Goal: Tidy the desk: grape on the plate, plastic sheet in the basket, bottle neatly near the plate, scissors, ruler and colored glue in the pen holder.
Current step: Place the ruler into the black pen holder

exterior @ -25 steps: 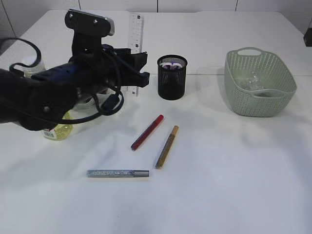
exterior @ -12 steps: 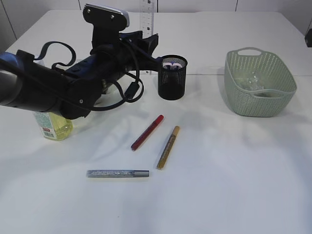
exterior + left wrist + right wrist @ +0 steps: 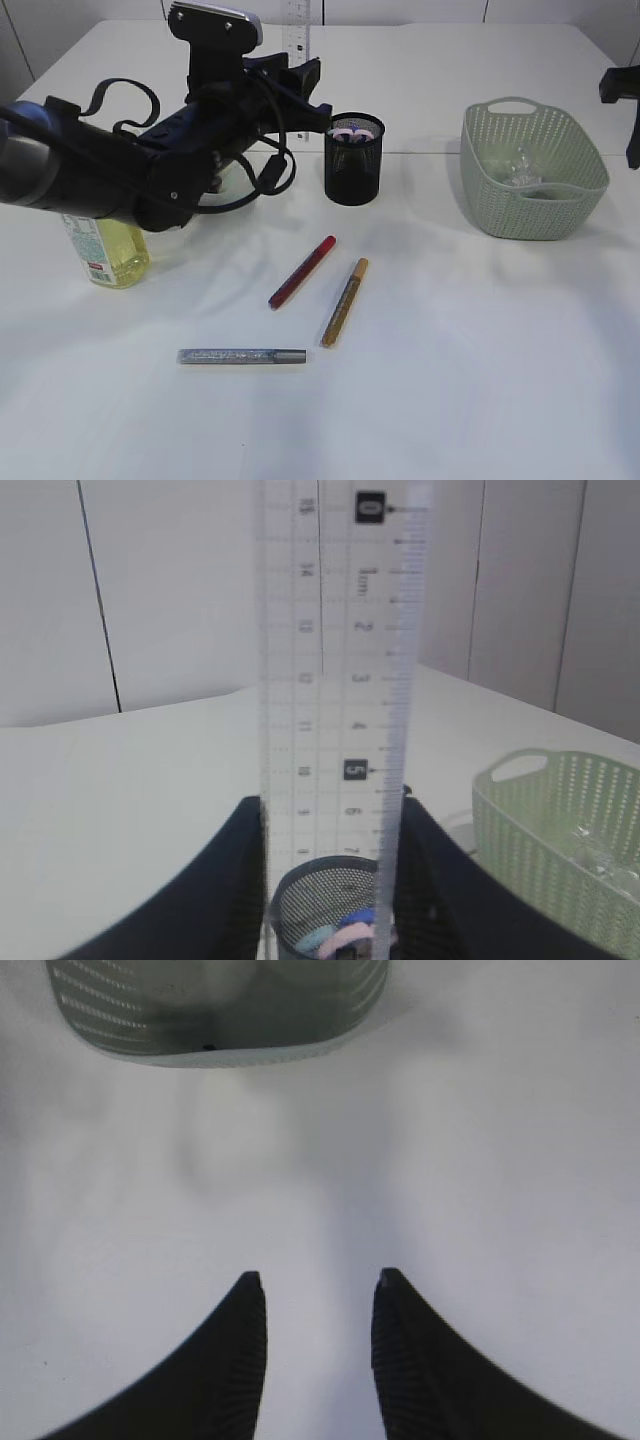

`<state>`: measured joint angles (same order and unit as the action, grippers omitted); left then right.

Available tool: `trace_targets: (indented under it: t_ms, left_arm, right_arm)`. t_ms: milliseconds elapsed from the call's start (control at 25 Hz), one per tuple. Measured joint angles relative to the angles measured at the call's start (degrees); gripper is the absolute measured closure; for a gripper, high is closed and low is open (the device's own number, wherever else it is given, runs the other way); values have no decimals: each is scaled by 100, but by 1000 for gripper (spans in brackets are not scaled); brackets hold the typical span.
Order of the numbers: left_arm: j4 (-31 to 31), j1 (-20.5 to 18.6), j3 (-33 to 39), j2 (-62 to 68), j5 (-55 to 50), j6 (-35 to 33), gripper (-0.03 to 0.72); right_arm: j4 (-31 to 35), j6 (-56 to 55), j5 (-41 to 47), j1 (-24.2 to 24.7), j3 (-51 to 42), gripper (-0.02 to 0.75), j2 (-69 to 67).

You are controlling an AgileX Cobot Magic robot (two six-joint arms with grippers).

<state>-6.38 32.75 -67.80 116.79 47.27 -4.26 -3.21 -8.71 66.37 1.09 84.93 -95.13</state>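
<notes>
Since a second ago I have swung the left arm toward three o'clock, so the ruler [image 3: 298, 30] now stands upright beside the pen holder [image 3: 353, 160] instead of well short of it. The left end effector [image 3: 330, 880] is closed on the ruler's lower end; in the left wrist view the clear strip rises straight up between the two fingers, with the mesh cup directly below it and something pink and blue already inside. I judge the ruler light, stiff and slick, so a pinch across its long edges near one end suits it, and it should drop cleanly once released over the opening.

The right end effector [image 3: 315, 1350] holds nothing, its fingers parted a moderate way above bare desk, with the basket [image 3: 535, 170] at its twelve o'clock. Three glue sticks remain on the desk: red [image 3: 301, 271], gold [image 3: 343, 301] and silver [image 3: 241, 355]. The bottle [image 3: 105, 255] stands at nine o'clock, partly hidden by my arm.
</notes>
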Motion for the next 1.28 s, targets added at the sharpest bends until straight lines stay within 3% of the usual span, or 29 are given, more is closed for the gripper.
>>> trace_targets:
  t_ms: [640, 920, 1280]
  left_arm:
    - [349, -122, -2572, 1212, -1311, 337, 420]
    - [638, -122, -3131, 1604, -1417, 966, 420]
    - [773, -122, -3680, 1917, -1860, 1025, 419]
  right_arm:
    - [152, -169, -964, 0, 0, 441, -540]
    - [164, -169, -1231, 0, 0, 442, -540]
    - [164, -169, -1464, 0, 0, 442, -540]
